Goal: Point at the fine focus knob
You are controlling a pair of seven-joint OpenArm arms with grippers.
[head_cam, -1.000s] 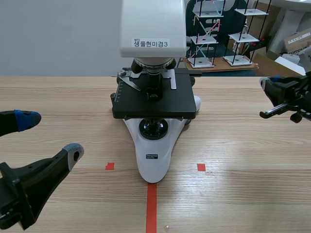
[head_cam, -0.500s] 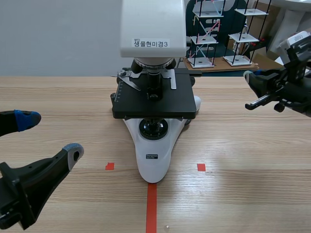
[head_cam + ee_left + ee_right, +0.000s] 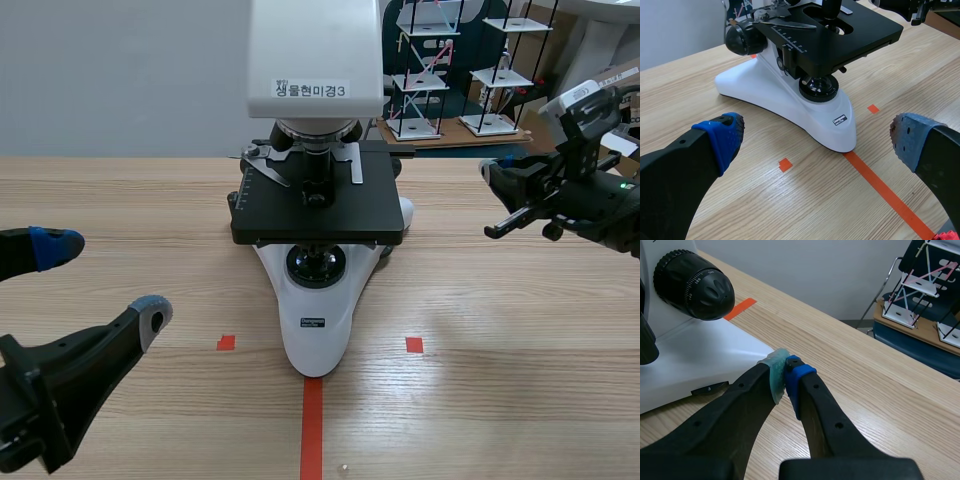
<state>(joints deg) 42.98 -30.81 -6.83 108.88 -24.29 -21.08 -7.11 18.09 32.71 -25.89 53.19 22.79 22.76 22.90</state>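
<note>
Right end effector (image 3: 785, 371), fingers together, tips near the black focus knob (image 3: 694, 286); left end effector (image 3: 100, 280) low, fingers apart.

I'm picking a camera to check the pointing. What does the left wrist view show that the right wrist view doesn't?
Only the left wrist view: the microscope's flat black stage, the round black lamp lens under it, and the open left tool. Only the right wrist view: the black ribbed knob on the microscope's right side and the touching pads of the shut right tool. Both: the white microscope base and the light wooden table.
</note>
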